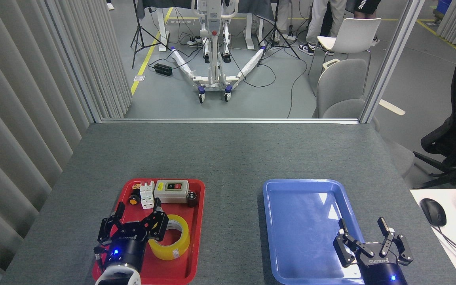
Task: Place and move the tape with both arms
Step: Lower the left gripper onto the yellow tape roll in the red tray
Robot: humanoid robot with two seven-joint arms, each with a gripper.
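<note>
The tape (174, 239), a yellow roll with a white core, lies flat in the front half of the red tray (197, 221). My left gripper (139, 211) hovers open over the tray just left of the roll, its right fingers overlapping the roll's left rim; nothing is held between them. Over the front right corner of the blue tray (291, 206) my right gripper (364, 231) stands open and holds nothing. That tray has nothing in it.
At the back of the red tray sit a grey switch box (171, 191), white connector blocks (147, 194) and small black and orange parts. A white desk with a mouse (433, 211) is at the right. Grey chairs stand beyond the table's far edge.
</note>
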